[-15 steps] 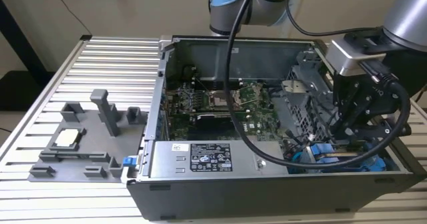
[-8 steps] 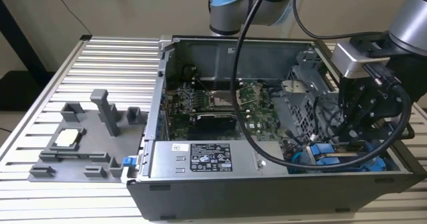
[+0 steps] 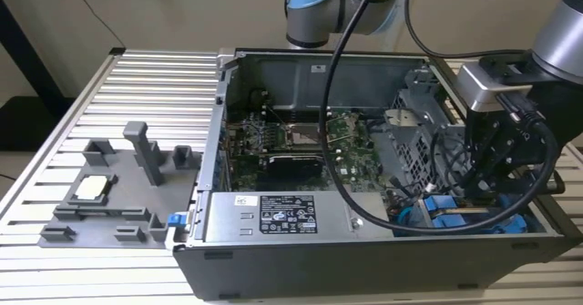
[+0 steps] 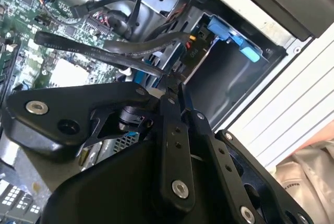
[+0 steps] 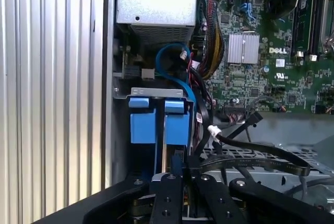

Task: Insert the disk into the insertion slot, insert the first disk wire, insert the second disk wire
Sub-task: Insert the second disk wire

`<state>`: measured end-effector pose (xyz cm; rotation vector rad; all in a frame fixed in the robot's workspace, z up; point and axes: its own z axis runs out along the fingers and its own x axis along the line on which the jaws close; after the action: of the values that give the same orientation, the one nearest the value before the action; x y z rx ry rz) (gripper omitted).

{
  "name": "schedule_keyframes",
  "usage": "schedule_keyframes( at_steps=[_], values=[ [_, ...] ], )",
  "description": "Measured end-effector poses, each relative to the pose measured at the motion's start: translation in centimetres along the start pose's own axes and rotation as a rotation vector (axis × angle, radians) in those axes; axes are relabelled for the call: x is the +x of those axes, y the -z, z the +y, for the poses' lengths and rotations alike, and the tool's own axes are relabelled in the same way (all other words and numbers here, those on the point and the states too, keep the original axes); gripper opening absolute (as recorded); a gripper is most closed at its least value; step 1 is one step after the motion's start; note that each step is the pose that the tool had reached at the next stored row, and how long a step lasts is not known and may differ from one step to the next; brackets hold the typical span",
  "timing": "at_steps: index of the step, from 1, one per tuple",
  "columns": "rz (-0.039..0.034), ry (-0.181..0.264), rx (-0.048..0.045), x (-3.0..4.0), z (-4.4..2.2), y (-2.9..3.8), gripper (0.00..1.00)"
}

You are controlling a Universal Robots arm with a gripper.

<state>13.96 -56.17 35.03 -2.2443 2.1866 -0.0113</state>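
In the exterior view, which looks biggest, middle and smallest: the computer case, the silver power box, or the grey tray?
1. Computer case
2. Grey tray
3. Silver power box
The tray and box look close in size.

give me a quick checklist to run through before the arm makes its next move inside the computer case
1. Gripper is down in the case's drive corner, at the exterior view's right: ok.
2. Disk in its blue carrier sits in the bay under the metal bracket: ok.
3. Disk fully seated: cannot tell.
4. Fingers pinch something dark at their tips; which wire it is: cannot tell.
5. Loose black cables lie across the path beside the bay: not ok.
6. Power-supply box stays apart from the gripper: ok.
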Motion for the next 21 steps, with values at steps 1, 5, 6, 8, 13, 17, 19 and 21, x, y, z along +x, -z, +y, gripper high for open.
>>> schedule_keyframes(
  at_steps=[1,5,6,8,13,17,19,21],
  values=[
    [-0.0003,-0.003,0.0,0.0,-0.09,-0.07,0.16],
    [-0.0011,-0.018,0.0,0.01,-0.45,-0.35,0.16],
    [-0.001,-0.022,0.0,0.01,-0.49,-0.39,0.16],
    [-0.0009,-0.031,0.0001,0.03,-0.52,-0.46,0.16],
    [-0.0005,-0.057,0.0001,0.04,-0.53,-0.58,0.16],
    [-0.0007,-0.058,0.0001,0.04,-0.53,-0.6,0.16],
    [-0.0008,-0.059,0.0001,0.03,-0.53,-0.65,0.16],
    [-0.0008,-0.06,0.0001,0.03,-0.53,-0.72,0.16]
  ],
)
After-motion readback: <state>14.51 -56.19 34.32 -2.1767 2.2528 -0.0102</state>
